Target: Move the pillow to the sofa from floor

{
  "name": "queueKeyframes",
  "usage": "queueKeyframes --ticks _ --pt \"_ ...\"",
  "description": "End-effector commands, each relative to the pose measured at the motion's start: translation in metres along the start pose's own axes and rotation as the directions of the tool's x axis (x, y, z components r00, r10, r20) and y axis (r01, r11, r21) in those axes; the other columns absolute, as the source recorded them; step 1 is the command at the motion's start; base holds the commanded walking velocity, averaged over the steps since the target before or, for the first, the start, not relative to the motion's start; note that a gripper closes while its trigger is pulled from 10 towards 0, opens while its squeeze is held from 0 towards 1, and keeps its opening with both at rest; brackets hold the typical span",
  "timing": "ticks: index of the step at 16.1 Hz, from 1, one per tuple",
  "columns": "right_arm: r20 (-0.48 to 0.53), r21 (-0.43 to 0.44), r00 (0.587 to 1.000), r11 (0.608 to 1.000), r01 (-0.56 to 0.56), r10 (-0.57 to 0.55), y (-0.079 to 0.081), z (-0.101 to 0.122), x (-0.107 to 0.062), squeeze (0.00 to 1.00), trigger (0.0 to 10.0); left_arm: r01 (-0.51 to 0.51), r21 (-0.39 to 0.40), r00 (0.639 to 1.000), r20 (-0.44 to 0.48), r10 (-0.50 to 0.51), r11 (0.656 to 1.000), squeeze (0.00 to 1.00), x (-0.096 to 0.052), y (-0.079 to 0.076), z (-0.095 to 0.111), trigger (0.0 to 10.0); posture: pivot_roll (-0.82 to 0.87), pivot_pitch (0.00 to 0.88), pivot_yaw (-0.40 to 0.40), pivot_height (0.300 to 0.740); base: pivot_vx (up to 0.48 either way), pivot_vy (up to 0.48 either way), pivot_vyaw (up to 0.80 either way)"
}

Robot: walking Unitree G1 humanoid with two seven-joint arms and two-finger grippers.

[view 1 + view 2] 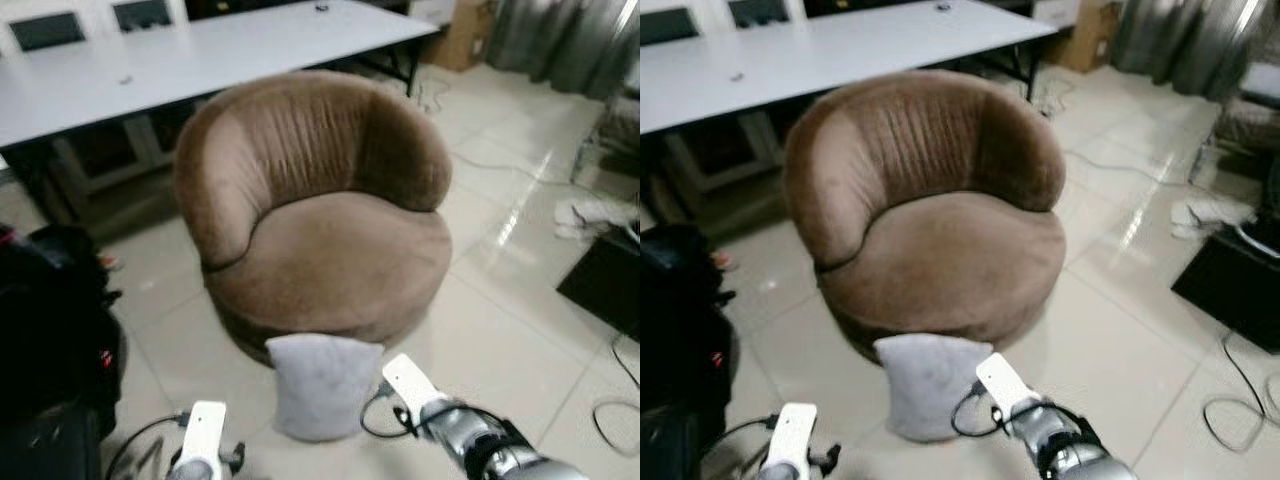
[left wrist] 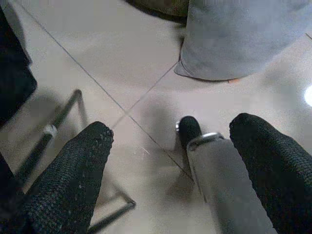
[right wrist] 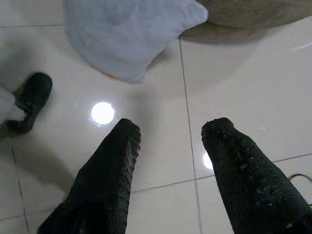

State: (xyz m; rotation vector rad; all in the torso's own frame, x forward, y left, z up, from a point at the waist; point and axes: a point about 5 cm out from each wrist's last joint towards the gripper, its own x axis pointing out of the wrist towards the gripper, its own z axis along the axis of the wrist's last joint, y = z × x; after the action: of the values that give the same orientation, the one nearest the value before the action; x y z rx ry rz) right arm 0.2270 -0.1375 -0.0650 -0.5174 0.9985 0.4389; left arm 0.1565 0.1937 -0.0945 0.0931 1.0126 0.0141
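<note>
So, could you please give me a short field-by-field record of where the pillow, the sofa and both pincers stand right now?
pillow: grey pillow upright on the tiled floor, leaning against the sofa's front base
sofa: round brown sofa, seat bare
left pincer: left pincer open, above the floor to the left of the pillow, holding nothing
right pincer: right pincer open, above the floor to the right of the pillow, holding nothing
behind: white table beyond the sofa
task status: pillow not yet lifted
</note>
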Motion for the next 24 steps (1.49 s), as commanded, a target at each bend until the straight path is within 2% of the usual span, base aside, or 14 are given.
queueKeyframes --ticks 1,7,12,17,24 --pt "-0.012 -0.002 1.0 1.0 0.008 -0.008 -0.0045 -0.0041 -0.0007 0.0 10.0 0.004 -0.006 1.0 0.013 -0.004 1.0 0.0 0.0004 -0.0035 0.0019 10.0 -0.07 0.0 0.028 0.736 0.458 0.0 0.0" --pt "-0.015 -0.001 1.0 1.0 0.007 -0.007 -0.0048 -0.0054 -0.0008 0.0 10.0 -0.007 -0.011 1.0 0.009 0.007 1.0 0.0 0.0002 -0.0038 0.0004 10.0 -0.07 0.0 0.027 0.736 0.459 0.0 0.0" --pt "-0.018 -0.001 1.0 1.0 0.006 -0.006 -0.0047 -0.0058 -0.0008 0.0 10.0 0.0 -0.017 1.0 0.007 0.001 1.0 0.0 0.0001 -0.0044 0.0 10.0 -0.07 0.0 0.027 0.736 0.0 0.0 0.0" --pt "-0.019 -0.002 1.0 1.0 0.005 -0.005 -0.0055 -0.0059 -0.0009 0.0 10.0 -0.007 -0.046 1.0 0.015 0.007 0.999 0.0 0.0001 -0.0048 0.0003 10.0 -0.07 0.0 0.025 0.736 0.434 0.0 0.0" --pt "-0.022 -0.004 1.0 1.0 0.004 -0.004 -0.0057 -0.0073 -0.001 0.0 10.0 0.001 -0.04 1.0 0.011 -0.001 0.999 0.0 -0.0001 -0.0061 -0.0008 10.0 -0.07 0.0 0.022 0.736 0.432 0.0 0.0"
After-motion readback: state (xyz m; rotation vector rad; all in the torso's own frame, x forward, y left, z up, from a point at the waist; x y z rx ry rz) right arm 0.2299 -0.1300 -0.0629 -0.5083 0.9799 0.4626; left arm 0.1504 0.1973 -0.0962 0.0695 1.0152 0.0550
